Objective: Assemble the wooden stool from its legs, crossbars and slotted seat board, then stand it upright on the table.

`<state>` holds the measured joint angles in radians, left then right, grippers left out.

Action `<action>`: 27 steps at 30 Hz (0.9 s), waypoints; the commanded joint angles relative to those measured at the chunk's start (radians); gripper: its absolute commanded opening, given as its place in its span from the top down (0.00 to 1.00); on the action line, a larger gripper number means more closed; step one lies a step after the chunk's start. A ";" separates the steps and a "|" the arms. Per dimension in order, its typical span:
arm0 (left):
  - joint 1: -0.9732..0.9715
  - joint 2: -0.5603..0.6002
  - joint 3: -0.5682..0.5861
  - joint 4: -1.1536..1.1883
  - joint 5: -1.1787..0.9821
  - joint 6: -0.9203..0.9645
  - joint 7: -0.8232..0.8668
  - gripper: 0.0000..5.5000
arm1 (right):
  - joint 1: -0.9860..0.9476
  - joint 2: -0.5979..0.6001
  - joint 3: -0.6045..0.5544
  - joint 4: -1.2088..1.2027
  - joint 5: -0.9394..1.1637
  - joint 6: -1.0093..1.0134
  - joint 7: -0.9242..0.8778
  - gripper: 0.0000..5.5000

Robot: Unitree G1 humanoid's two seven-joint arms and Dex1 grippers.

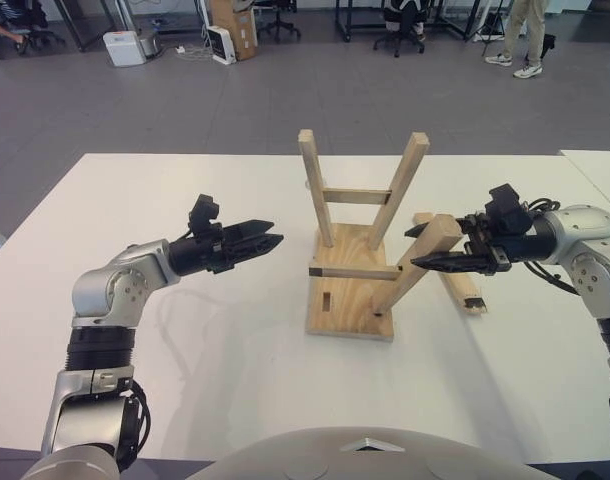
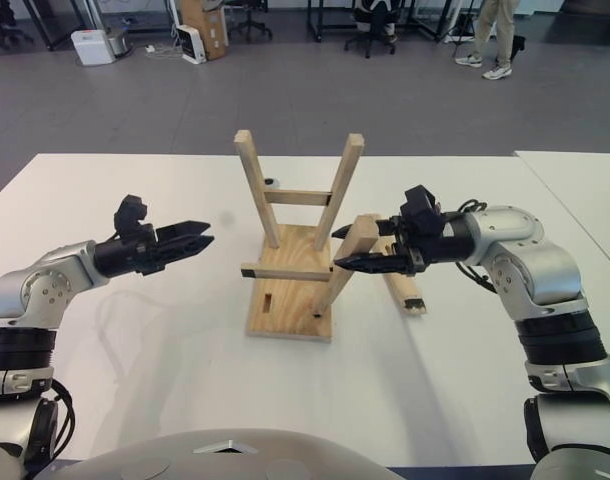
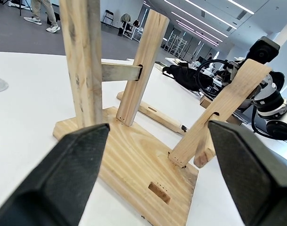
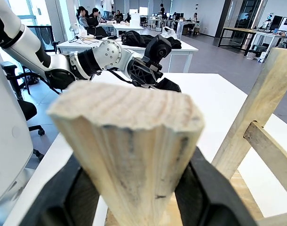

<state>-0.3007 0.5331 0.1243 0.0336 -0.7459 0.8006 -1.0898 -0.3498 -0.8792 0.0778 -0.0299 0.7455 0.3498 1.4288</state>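
- Left eye view: the seat board (image 1: 350, 315) lies flat near the middle of the table (image 1: 185, 350); two legs (image 1: 317, 190) stand upright in its far slots, joined by a crossbar (image 1: 355, 197)
- A tilted leg (image 1: 420, 265) rises from the board's near right side, and a second crossbar (image 1: 353, 271) reaches level from it across the board
- The right gripper (image 1: 417, 247) is clamped on the tilted leg's top end; a loose leg (image 1: 463, 288) lies on the table just beyond it
- The left gripper (image 1: 270, 236) hovers left of the board, apart from it, jaws spread
- Left wrist view: the board, with an open slot (image 3: 158, 193), lies ahead between the spread fingers (image 3: 63, 174)
- Right wrist view: the fingers (image 4: 214, 193) press both sides of the tilted leg's end
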 commanded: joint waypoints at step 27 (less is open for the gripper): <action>0.012 -0.036 0.014 0.001 -0.002 -0.003 0.045 0.30 | 0.103 0.034 -0.071 0.296 -0.334 0.096 -0.465 0.30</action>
<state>-0.2945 0.4890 0.1320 0.0440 -0.7456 0.8008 -1.0569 -0.2579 -0.8846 0.0888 0.2748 0.4283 0.4143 1.1120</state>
